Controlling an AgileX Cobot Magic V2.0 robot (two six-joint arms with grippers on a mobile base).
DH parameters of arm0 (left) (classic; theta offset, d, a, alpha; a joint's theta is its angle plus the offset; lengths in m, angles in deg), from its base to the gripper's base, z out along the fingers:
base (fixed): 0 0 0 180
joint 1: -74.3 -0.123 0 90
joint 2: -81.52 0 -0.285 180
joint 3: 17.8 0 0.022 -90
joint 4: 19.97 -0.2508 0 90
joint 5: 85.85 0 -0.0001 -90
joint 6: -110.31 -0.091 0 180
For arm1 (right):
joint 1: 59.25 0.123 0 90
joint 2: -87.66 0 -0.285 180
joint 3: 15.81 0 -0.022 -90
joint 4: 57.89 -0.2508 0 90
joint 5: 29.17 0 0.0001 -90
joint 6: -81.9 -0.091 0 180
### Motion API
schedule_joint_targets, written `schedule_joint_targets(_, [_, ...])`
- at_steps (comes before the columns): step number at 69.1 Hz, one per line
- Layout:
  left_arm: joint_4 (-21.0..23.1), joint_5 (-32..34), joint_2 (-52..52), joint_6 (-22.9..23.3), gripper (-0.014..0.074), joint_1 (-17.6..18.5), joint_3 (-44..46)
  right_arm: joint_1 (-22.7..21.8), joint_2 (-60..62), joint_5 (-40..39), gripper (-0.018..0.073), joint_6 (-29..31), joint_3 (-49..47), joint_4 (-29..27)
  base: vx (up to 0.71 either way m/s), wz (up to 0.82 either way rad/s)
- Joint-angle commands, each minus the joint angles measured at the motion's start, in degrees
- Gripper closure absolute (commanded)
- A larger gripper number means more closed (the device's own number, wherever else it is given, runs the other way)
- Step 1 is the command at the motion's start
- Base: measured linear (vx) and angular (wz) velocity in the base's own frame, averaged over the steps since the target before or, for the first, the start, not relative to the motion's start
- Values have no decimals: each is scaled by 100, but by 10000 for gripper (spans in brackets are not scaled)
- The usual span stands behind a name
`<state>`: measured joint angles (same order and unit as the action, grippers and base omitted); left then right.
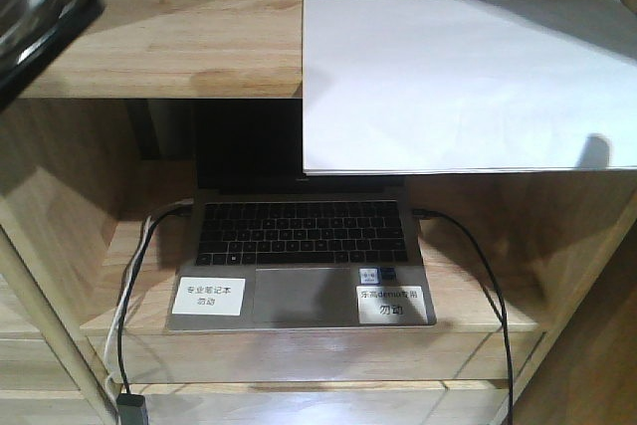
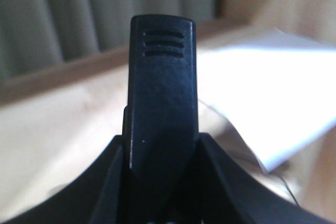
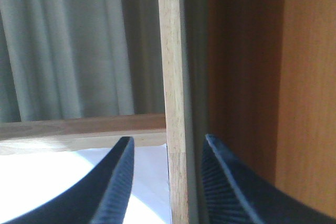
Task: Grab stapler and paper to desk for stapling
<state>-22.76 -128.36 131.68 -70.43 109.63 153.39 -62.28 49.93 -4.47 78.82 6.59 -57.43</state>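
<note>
Stapler (image 2: 163, 93): black, ridged end up, standing upright in the left wrist view. It is gripped low down by the left gripper (image 2: 163, 148), jaws clenched on it, one finger against each flank.

Paper (image 1: 468, 82): white sheet lying flat on the right part of the upper shelf (image 1: 189, 47). Its front edge overhangs the shelf lip. In the left wrist view it lies behind and to the right of the stapler, apart from it.

Right gripper (image 3: 168, 148): jaws released, set wide apart. A pale wooden upright (image 3: 173, 51) shows between them; contact cannot be told. A corner of the paper shows low and left of them, with a grey curtain (image 3: 68, 45) behind.

Below the upper shelf: an open laptop (image 1: 299, 236) on the lower shelf, its screen top hidden behind the overhanging sheet. Two white stickers (image 1: 208, 296) sit on its palm rest, and dark cables (image 1: 478, 276) trail off both sides.
</note>
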Motion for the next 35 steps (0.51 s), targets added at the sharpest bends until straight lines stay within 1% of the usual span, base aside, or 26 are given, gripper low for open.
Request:
schedule_joint_targets(1, [279,529,-434,-317,604,44,-171,-35,-93,-452,269,41,-151,25,0,0])
schedule_joint_targets(6, [423,484,-776,-497,604,44,-436,-35,-93,-452,269,41,-151,25,0,0])
schedule_joint_targets(11, [536,435,-1114,-580,604,44,-682,-35,-93,-452,269,41,-151,25,0,0])
schedule_joint_targets(17, [560,326,-1508,-591,604,44,-925,-35,-93,-452,269,41,-151,25,0,0])
schedule_joint_targets(24, [693,160,-1944,-594,604,44,-1158,-35,-93,-452,269,41,-151,25,0,0])
schedule_joint_targets(35, [724,99,-2493,-672,604,44,-1419,-35,-93,-452,269,41,-151,25,0,0])
